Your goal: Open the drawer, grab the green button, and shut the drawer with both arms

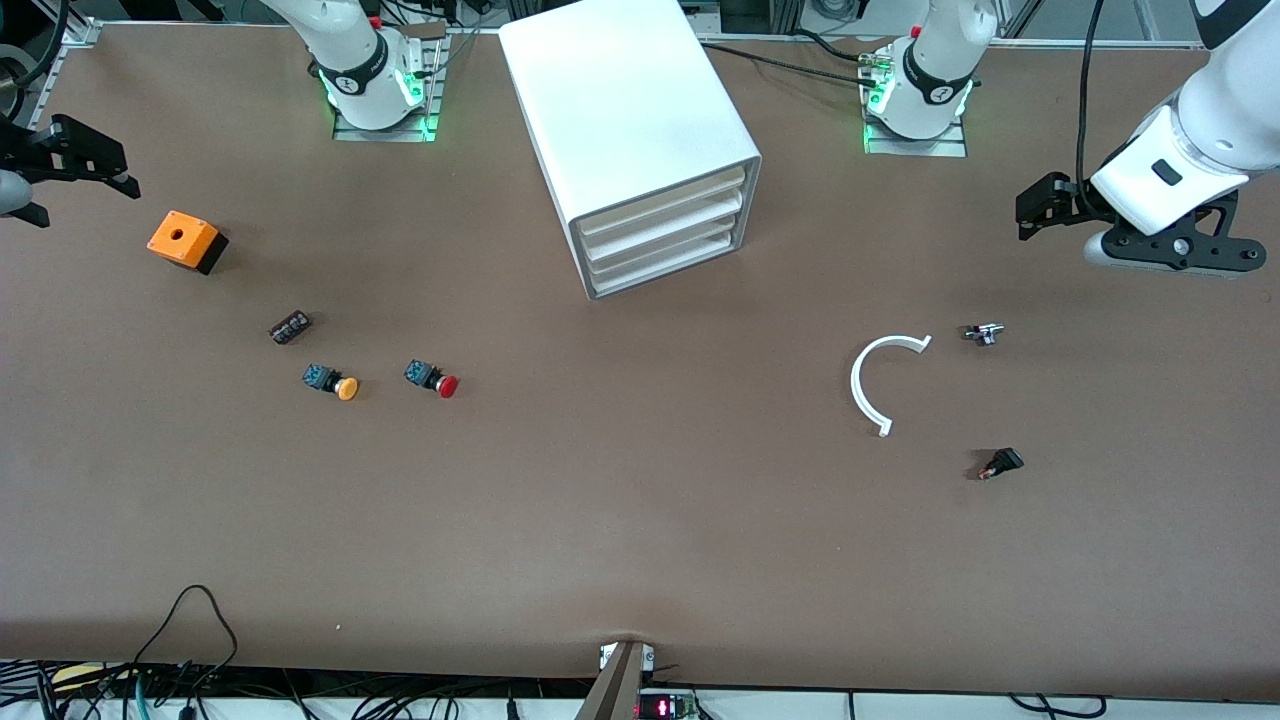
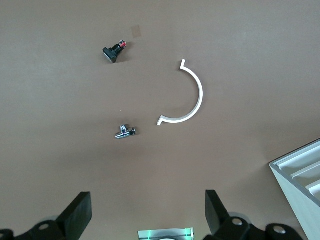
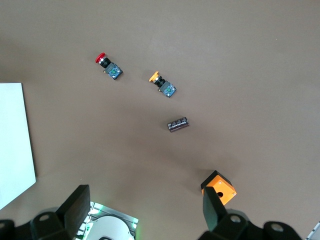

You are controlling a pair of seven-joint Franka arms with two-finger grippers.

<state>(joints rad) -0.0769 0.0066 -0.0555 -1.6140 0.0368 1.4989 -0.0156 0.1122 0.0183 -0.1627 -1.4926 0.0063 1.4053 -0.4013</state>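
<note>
At the cabinet (image 1: 640, 140), all three drawers sat shut, so the lowest drawer (image 1: 668, 265) was unopened and the green button, not visible anywhere, presumably lay inside. Every step seemed left to do. Both arms waited well apart from the cabinet: the left gripper (image 2: 145, 215) hung wide open toward its end of the table, the right gripper (image 3: 142, 212) likewise wide open toward its own end.

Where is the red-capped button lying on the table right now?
In the front view, the red-capped button lies toward the right arm's end, beside the orange-capped button, nearer the camera than the cabinet.
</note>
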